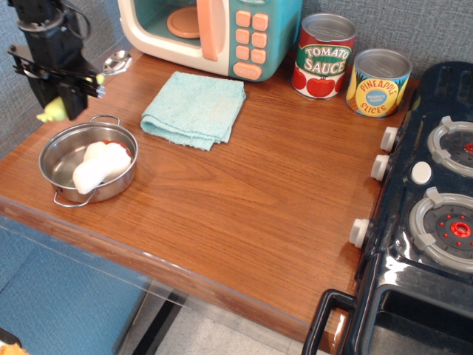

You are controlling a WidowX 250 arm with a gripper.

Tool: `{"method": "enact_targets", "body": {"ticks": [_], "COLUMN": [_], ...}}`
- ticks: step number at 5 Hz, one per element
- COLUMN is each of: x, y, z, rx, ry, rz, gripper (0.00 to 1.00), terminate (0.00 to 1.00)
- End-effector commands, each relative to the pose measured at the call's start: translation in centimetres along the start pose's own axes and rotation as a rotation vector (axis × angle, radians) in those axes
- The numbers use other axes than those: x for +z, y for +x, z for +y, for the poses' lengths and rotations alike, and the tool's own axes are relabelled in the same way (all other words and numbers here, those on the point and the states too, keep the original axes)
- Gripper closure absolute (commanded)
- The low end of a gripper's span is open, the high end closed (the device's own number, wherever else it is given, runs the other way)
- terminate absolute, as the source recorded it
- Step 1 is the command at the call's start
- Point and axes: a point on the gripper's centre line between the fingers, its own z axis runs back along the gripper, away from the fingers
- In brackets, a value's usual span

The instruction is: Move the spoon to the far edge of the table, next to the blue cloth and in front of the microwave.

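My gripper [62, 102] is at the far left of the table [259, 207], above its left edge and just behind the steel pot. It is shut on the spoon, whose pale yellow-green handle [52, 112] sticks out below the fingers. A shiny metal bowl [117, 62] shows to the right of the gripper, by the microwave's left corner; it looks like the spoon's bowl. The blue cloth [194, 109] lies flat in front of the microwave [222, 29], well to the right of the gripper.
A steel pot [55, 148] holding a white object [97, 166] sits at the left front. A tomato sauce can [324, 55] and a pineapple can [378, 81] stand at the back right. The black toy stove [429, 214] fills the right side.
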Motion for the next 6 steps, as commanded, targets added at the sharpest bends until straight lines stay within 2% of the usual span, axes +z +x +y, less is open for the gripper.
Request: {"method": "enact_targets", "body": {"ticks": [1, 3, 4, 5, 6], "x": [0.1, -0.1, 0.2, 0.2, 2.2], "y": [1.7, 2.0, 2.3, 2.1, 1.9], "z": [3.1, 0.1, -0.3, 0.2, 0.5], "rx": [-0.053, -0.121, -0.133, -0.125, -0.097], "ry": [0.017, 0.027, 0.049, 0.057, 0.075], "rz": [-0.017, -0.028, -0.029, -0.021, -0.051], "gripper": [1.0, 1.0, 1.0, 0.0, 0.0], "terminate": [0.0, 0.0, 0.0, 0.0, 0.0]}}
